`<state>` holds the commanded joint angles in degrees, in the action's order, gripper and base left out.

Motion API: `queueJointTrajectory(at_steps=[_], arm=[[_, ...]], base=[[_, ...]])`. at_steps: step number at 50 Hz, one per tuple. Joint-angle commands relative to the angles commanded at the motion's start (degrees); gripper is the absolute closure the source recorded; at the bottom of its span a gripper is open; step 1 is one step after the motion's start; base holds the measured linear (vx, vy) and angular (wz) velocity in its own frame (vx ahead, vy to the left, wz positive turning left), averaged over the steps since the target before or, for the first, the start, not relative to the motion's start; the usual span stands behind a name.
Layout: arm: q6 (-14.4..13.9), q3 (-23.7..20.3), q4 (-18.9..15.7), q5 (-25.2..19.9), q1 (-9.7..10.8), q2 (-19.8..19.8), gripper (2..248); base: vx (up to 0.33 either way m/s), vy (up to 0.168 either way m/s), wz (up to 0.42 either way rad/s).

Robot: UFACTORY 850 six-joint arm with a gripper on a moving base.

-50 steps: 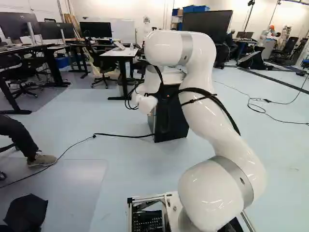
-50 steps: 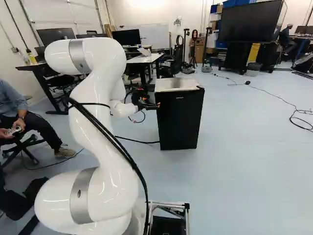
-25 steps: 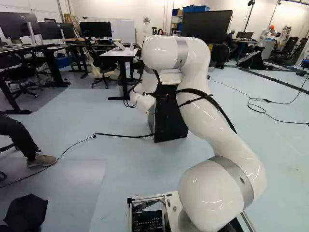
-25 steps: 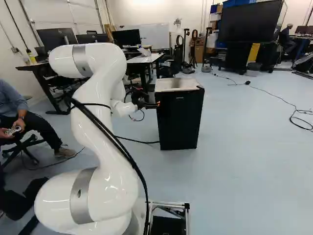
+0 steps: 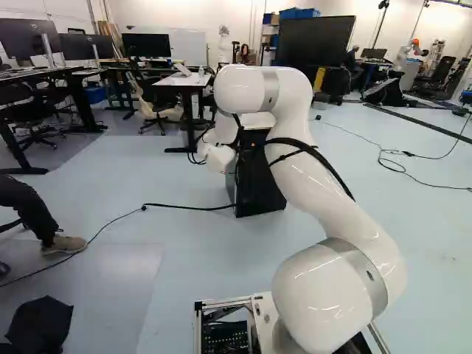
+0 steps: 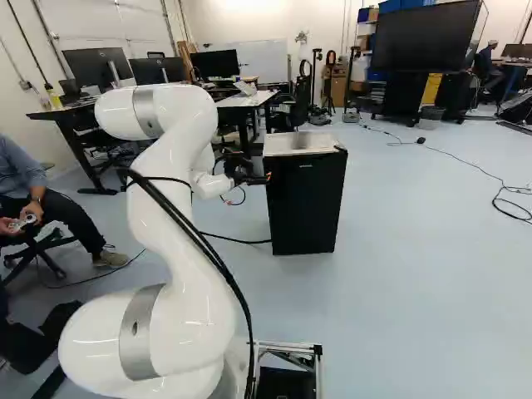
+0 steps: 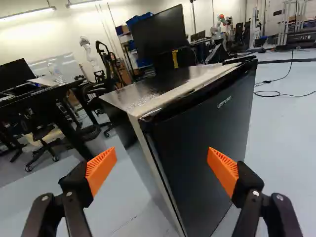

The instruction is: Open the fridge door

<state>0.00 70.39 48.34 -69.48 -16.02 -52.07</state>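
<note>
The wrist view shows the gripper (image 7: 162, 160) with its fingers wide apart and nothing clamped between the orange pads (image 7: 101, 168), pointed at the near upright edge of the fridge door (image 7: 200, 133), the dark front of the small fridge (image 7: 165, 89) standing on the floor ahead of the base. The door looks shut, and what seems a hinge cap (image 7: 242, 60) sits at the far top corner, so I take the near edge to be the one that swings; that would be why the arm (image 6: 170, 179) reaches in from that side, and why the fingers stand spread, ready to take or hook the edge. The right base view has the fingertips close by the upper part of that edge, but whether one touches I cannot tell. No handle can be made out, nor how deep the seam is. The door's foot is cut off in the wrist view, and in the left base view the arm hides part of the fridge and the gripper is lost against its dark body
</note>
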Motion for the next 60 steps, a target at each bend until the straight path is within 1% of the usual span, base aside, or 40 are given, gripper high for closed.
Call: queueJointTrajectory(at_steps=[25,60], arm=[[0.00,2.49,0.00,0.00,0.10,-3.94,3],[0.00,7.39,0.00,0.00,0.63,-6.98,3]], base=[[0.000,0.000,0.000],[0.000,0.000,0.000]])
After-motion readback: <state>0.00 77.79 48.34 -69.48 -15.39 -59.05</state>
